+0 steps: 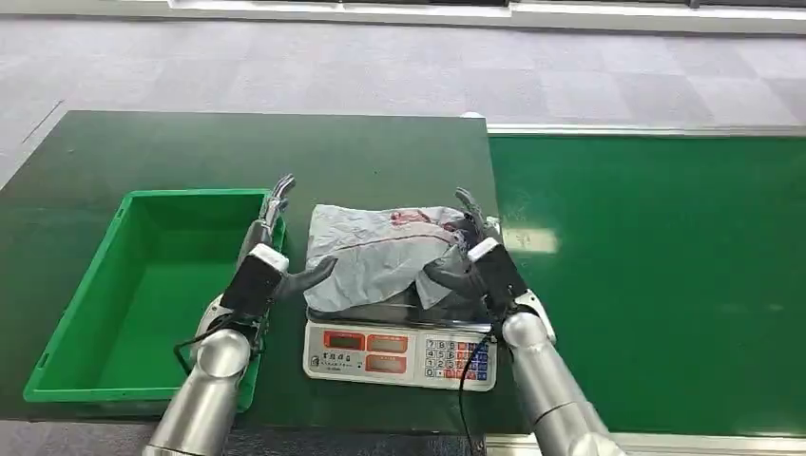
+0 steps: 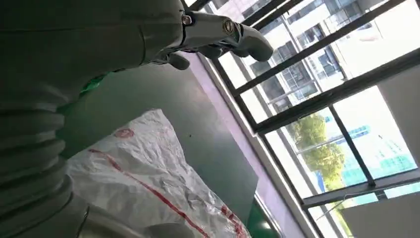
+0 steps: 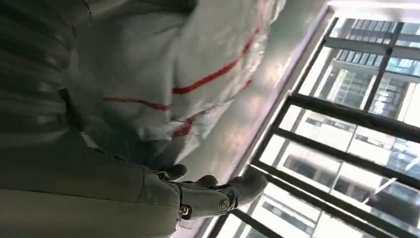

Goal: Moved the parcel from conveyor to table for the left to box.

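Between the two sets of fingers, the parcel (image 1: 385,255) is found lying on the pan of a weighing scale (image 1: 399,353), which stands on the dark table (image 1: 190,152) beside the conveyor (image 1: 656,266). The left hand (image 1: 271,261) is set against the parcel's near-bin edge, its fingers extended and released, nothing grasped. The right hand (image 1: 472,258) is pressed to the opposite edge; no grip is made. Beyond the left fingers, a green bin (image 1: 67,328) is positioned, judged ready to receive the parcel.
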`<state>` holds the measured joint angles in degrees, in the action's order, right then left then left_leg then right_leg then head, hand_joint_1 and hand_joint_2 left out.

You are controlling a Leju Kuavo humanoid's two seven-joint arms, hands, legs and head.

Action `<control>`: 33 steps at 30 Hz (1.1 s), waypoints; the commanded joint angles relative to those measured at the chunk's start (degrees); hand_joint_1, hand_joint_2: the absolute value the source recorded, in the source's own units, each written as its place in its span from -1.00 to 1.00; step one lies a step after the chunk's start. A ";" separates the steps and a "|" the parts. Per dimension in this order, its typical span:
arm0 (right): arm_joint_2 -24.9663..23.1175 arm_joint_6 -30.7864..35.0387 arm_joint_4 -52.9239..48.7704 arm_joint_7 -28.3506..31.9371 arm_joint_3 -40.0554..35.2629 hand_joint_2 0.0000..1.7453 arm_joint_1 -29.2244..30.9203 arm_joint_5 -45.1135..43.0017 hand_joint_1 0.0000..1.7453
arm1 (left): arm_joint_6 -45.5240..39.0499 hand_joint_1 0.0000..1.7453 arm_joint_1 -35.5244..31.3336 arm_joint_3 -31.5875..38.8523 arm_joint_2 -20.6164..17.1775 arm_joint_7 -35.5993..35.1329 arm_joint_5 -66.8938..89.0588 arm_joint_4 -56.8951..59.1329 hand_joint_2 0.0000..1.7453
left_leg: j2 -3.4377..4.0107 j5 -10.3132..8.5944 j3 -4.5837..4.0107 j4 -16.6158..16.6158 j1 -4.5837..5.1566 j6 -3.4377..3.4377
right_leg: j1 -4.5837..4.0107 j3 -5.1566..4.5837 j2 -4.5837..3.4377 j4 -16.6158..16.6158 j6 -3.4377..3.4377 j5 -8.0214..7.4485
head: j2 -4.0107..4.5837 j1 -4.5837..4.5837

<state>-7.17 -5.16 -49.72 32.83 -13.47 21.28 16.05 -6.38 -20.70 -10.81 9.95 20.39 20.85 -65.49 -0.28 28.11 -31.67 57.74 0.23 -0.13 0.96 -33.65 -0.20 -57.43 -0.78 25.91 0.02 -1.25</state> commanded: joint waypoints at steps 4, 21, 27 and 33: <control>2.54 -0.78 -12.83 -1.81 6.08 1.00 -11.49 -3.05 -1.00 | -1.80 -1.00 -9.38 -15.19 1.65 -8.55 10.53 15.60 1.00 | -0.27 -0.04 -0.01 -0.05 0.01 0.03 | 0.00 0.09 0.30 0.05 0.03 0.05 | 0.00 0.02; 2.02 6.02 -36.60 -0.14 9.10 1.00 -19.22 -0.74 -1.00 | 4.10 1.00 -13.40 -18.44 5.03 -12.12 19.99 33.52 1.00 | -0.09 -0.03 0.15 -0.15 0.03 0.07 | 0.02 0.21 0.16 0.14 0.07 0.02 | 0.00 0.02; 1.68 7.57 -41.74 1.48 10.17 1.00 -21.39 0.02 -1.00 | 3.32 1.00 -12.80 -15.65 5.05 -10.94 19.45 32.31 1.00 | 0.00 0.00 0.16 -0.09 0.03 0.03 | 0.02 0.24 0.06 0.09 0.04 0.01 | 0.00 0.02; 1.37 8.91 -44.34 1.61 12.10 1.00 -22.71 0.16 -1.00 | -1.06 1.00 -11.10 -7.95 4.97 -4.01 11.90 25.27 1.00 | 0.06 0.01 0.18 -0.10 0.02 0.05 | 0.02 0.25 0.00 0.09 0.06 0.01 | 0.00 0.02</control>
<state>-5.97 2.95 -90.16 34.56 -4.76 -0.04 16.13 -4.72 -33.08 -25.66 15.50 11.37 38.36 -37.90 -0.24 28.13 -31.57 57.73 0.27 -0.15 0.99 -33.47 -0.21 -57.42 -0.79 25.92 0.02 -1.22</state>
